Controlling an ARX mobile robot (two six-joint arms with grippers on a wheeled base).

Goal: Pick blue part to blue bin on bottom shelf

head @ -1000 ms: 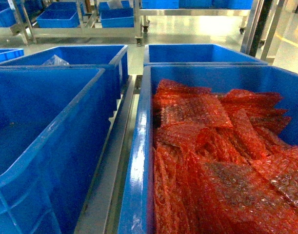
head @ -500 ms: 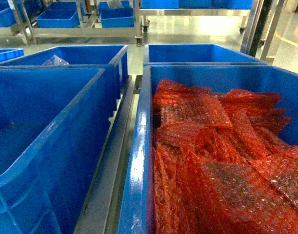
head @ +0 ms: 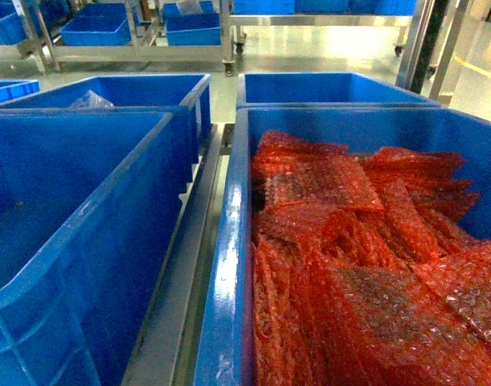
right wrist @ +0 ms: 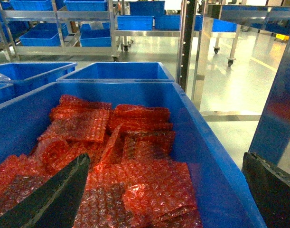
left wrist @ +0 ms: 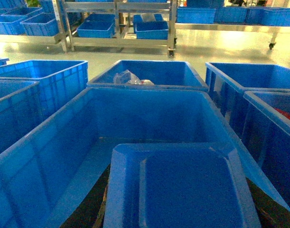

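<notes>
In the left wrist view a flat square blue part (left wrist: 182,185) with bevelled corners fills the bottom. My left gripper (left wrist: 180,211) is shut on it; only dark finger edges (left wrist: 90,209) show beside it. The part hangs over the near end of the blue bin (left wrist: 149,118), which has bare blue walls. In the head view the blue bin (head: 68,209) stands at the left on the steel rails of the bottom shelf (head: 193,265). My right gripper (right wrist: 163,190) is open, its fingers (right wrist: 54,194) wide apart above the right wall of a crate of red bags. Neither gripper shows in the head view.
A like blue crate (head: 229,265) full of red bubble-wrap bags (head: 349,265) stands right of the bin. Behind are two more blue crates, one (head: 116,92) holding a clear plastic bag. Steel racks (head: 141,44) with blue crates stand across the floor; a rack post (right wrist: 187,42) rises at right.
</notes>
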